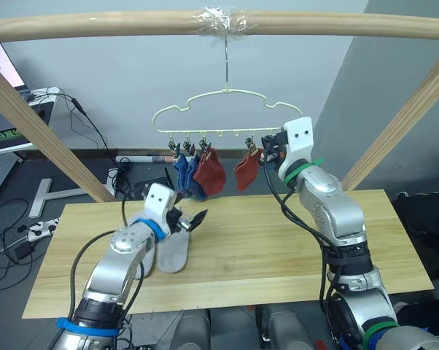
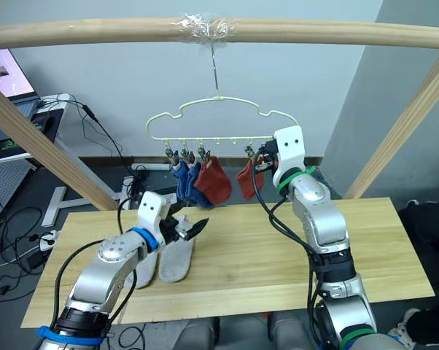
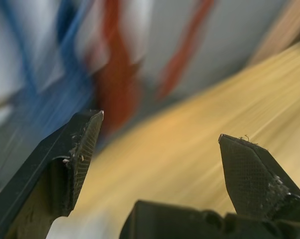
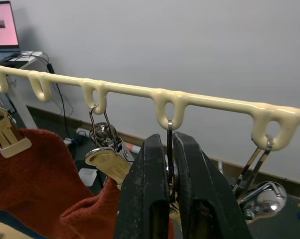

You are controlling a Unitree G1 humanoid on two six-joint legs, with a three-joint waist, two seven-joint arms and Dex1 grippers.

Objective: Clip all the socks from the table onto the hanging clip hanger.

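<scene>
— What is held by the right gripper (image 4: 169, 184)?
— A clip (image 4: 169, 149) on the hanger (image 1: 227, 109) is pinched, fingers closed on its wire. Red socks (image 1: 210, 173) and blue socks (image 1: 183, 172) are clipped just beside it.
— And the left gripper (image 1: 188, 220)?
— Wide open, nothing held. Grey socks (image 1: 173, 251) lie just under it on the table (image 1: 278, 248).
— Any writing?
— None can be read.

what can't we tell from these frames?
- Whether the clip pinched by the right gripper is spread open: its fingers cover it in the right wrist view.
- Grey socks on the table: left gripper and arm overlap them.
- Hung socks in the left wrist view: blurred.
</scene>
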